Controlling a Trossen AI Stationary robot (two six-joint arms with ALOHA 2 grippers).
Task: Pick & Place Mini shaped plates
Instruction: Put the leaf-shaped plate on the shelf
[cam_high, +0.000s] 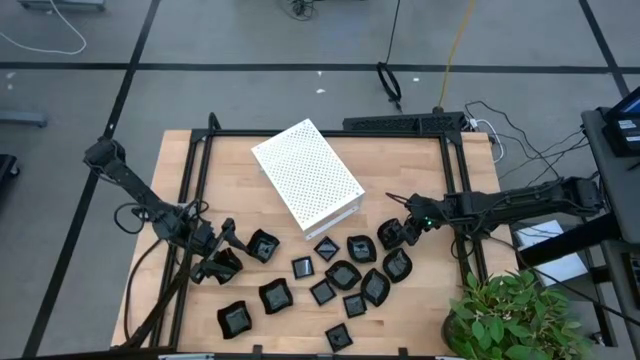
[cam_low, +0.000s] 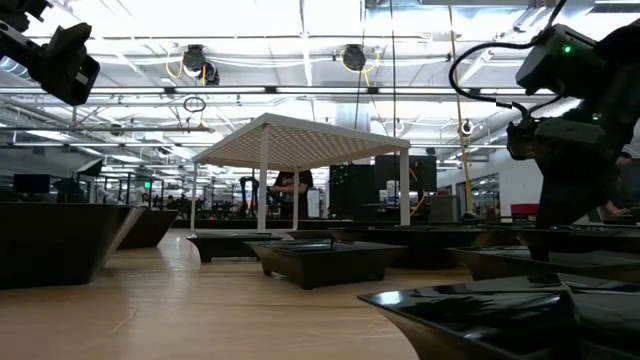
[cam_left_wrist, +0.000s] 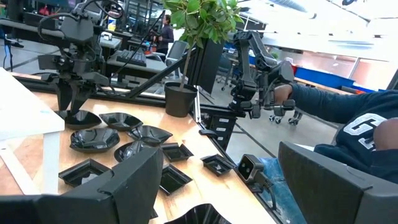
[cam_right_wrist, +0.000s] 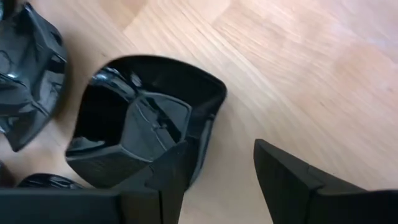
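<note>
Jaws wide on the left, part open on the right. Right gripper straddles the rim of one mini shaped plate, right of the white box. Left gripper raised at the table's left, above the plates.

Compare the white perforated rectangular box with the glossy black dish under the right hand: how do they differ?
The white perforated rectangular box is pale and matt; the glossy black dish is dark and shiny. The box is far larger than the dish. The box stands raised on corner legs; the dish sits low. Both rest on the wooden table.
</note>
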